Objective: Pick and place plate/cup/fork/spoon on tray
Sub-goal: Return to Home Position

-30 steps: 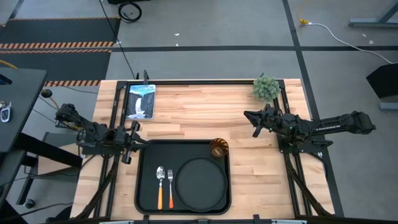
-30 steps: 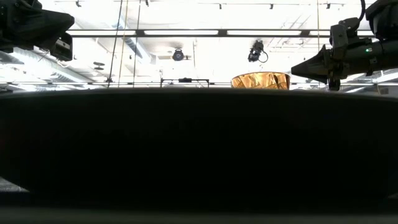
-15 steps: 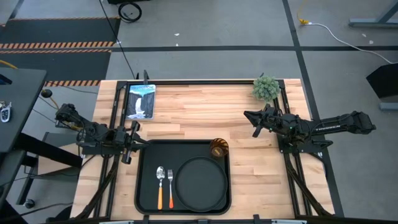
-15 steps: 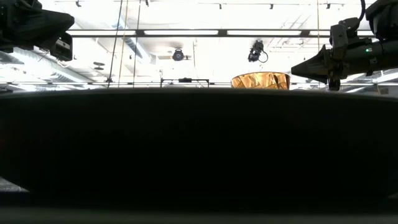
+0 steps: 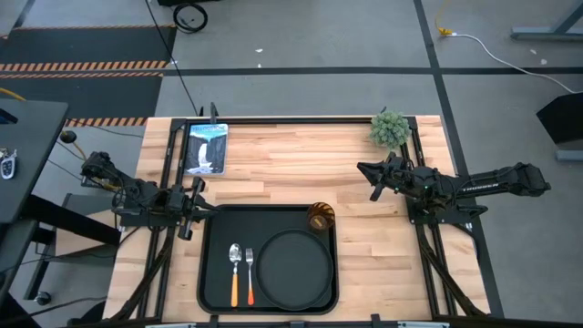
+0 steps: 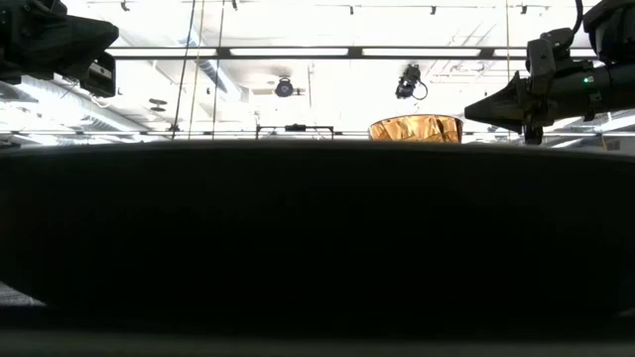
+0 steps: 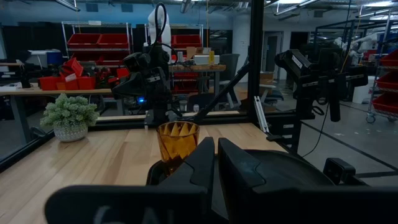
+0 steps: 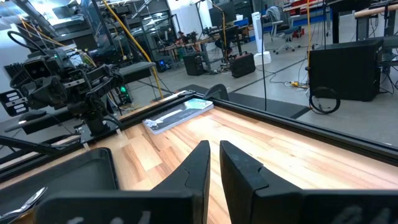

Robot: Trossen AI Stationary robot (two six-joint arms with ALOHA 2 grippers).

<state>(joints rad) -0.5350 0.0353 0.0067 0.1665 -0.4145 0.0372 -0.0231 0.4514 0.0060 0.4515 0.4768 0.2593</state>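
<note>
All four pieces were down on the tray (image 5: pixel 219 228). The plate (image 5: pixel 293 269) filled its right half. The cup (image 5: pixel 320 217) stood upright in the far right corner, just beyond the plate's rim. Spoon (image 5: pixel 234 268) and fork (image 5: pixel 250 271) lay side by side on the left, bowl and tines pointing away, the spoon the outer of the two. By my reading nothing was left to pick, and the only job remaining was parking the arms.

The left gripper (image 7: pixel 216 146) hung just off the tray's far left corner, its fingers drawn almost together with nothing between them. The right gripper (image 8: pixel 214 149) sat over bare wood well to the right of the cup, its fingers just as narrow and just as empty. Whether either arm had fully reached home, I couldn't say.

Now the blind spots. The low view was nearly all dark tray wall, with only the cup's amber top peeking over it. Plate, fork and spoon were lost behind that wall. From the right wrist, the spoon's bowl showed only at the picture's edge, cut off. From the left wrist, that arm's own fingers covered the cup's base and most of the tray.
</note>
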